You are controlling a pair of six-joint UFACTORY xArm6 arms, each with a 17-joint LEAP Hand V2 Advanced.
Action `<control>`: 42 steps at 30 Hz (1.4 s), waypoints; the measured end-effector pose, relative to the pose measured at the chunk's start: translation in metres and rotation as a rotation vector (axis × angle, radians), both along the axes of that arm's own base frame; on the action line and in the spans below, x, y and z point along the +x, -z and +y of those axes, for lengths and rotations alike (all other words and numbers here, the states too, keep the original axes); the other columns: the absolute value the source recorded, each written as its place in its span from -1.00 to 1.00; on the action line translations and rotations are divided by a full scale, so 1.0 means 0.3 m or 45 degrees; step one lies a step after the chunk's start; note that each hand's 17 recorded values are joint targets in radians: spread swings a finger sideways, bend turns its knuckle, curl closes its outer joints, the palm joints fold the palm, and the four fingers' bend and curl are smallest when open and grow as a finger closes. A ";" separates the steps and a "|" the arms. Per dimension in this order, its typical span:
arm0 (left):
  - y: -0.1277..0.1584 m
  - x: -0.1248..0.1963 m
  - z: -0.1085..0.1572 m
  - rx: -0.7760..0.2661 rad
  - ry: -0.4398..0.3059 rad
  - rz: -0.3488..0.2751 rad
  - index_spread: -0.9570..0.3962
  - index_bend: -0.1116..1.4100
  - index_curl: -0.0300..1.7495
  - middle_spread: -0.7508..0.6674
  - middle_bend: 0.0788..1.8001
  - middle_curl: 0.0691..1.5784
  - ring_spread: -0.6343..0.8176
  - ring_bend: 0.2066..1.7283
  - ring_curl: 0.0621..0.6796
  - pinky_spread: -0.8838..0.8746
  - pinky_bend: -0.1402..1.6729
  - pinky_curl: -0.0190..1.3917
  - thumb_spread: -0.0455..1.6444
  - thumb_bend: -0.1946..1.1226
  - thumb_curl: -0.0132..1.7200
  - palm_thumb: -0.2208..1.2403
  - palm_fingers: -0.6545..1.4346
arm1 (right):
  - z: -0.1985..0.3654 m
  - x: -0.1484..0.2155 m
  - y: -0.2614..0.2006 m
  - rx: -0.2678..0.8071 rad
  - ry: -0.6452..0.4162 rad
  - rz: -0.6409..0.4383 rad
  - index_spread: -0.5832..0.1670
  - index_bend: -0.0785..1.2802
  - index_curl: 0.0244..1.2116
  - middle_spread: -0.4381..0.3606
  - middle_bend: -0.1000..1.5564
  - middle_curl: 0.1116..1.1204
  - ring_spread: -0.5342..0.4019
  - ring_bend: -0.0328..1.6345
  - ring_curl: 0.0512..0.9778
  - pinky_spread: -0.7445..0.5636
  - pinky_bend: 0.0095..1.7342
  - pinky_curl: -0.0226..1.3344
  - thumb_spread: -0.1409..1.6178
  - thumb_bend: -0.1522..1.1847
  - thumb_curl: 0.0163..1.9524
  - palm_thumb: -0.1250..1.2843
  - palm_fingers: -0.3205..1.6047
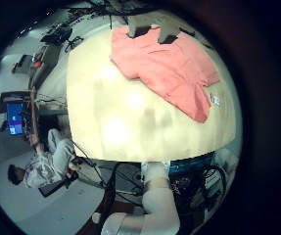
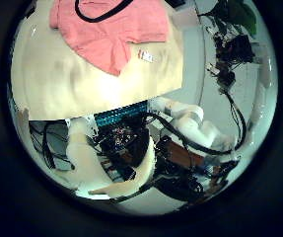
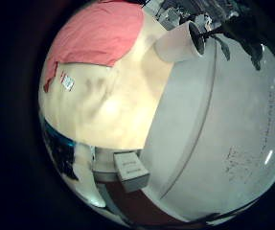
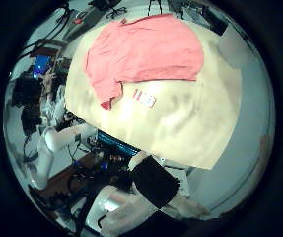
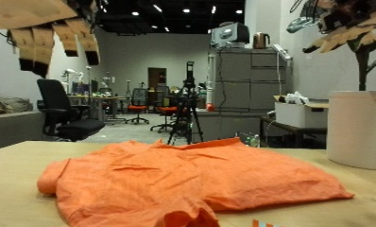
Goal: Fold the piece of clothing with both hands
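**Orange shirt spread on the table, both hands raised above it**

Lying rumpled on a tan table (image 5: 12, 156): an orange shirt (image 5: 188, 180), mostly flat, one sleeve bunched toward the side under the left hand. Beside its near edge, a small white tag (image 5: 256, 223) on the table surface. Hanging high over that sleeve side, the left hand (image 5: 50, 33), fingers straight and relaxed, grasping nothing. High over the opposite side, the right hand (image 5: 346, 24), fingers loosely extended, also empty. Well apart from the cloth, both of them. On the table's right end, a white pot (image 5: 361, 128). Probably light, soft and limp fabric, likely to sag and slide when lifted; best pinched at two corners or the shoulder seams, one per hand.
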State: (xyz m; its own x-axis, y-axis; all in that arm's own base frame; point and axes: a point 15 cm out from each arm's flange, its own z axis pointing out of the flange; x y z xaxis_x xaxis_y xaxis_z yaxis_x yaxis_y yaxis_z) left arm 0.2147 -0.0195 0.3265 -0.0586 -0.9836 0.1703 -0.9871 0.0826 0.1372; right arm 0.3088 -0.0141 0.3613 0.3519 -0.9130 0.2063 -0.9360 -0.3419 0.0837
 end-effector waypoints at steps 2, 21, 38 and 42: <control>0.000 -0.001 0.004 -0.012 -0.017 -0.001 0.70 -0.62 -0.59 0.67 -0.86 -0.70 0.66 -0.79 -0.44 0.60 -0.64 -0.56 0.26 -0.74 -0.64 -0.44 -0.35 | -0.006 -0.001 -0.002 -0.003 0.000 -0.001 -0.38 -0.65 -0.58 0.25 -0.66 -0.60 0.53 -0.58 -0.52 0.58 -0.57 -0.49 0.66 -0.79 -0.78 -0.35 -0.61; 0.038 0.001 -0.006 -0.029 -0.110 0.019 0.68 -0.62 -0.58 0.58 -0.86 -0.68 0.64 -0.79 -0.45 0.59 -0.64 -0.58 0.27 -0.73 -0.63 -0.36 -0.32 | -0.027 0.022 0.027 0.036 0.017 0.017 -0.35 -0.65 -0.58 0.29 -0.65 -0.60 0.52 -0.58 -0.52 0.57 -0.56 -0.49 0.68 -0.79 -0.79 -0.38 -0.61; 0.298 0.125 -0.191 0.068 0.062 -0.099 0.67 -0.64 -0.60 0.50 -0.86 -0.67 0.57 -0.75 -0.43 0.55 -0.63 -0.56 0.27 -0.74 -0.63 -0.31 -0.29 | -0.101 0.004 0.112 0.032 0.113 0.108 -0.23 -0.64 -0.57 0.22 -0.57 -0.53 0.49 -0.64 -0.55 0.55 -0.65 -0.52 0.70 -0.79 -0.79 -0.36 -0.55; 0.383 0.141 -0.209 0.126 0.118 -0.043 0.68 -0.64 -0.61 0.52 -0.87 -0.67 0.57 -0.75 -0.43 0.55 -0.62 -0.55 0.27 -0.74 -0.63 -0.31 -0.30 | -0.106 -0.012 0.142 0.032 0.128 0.134 -0.17 -0.65 -0.57 0.20 -0.55 -0.51 0.48 -0.66 -0.55 0.55 -0.66 -0.52 0.70 -0.79 -0.79 -0.36 -0.53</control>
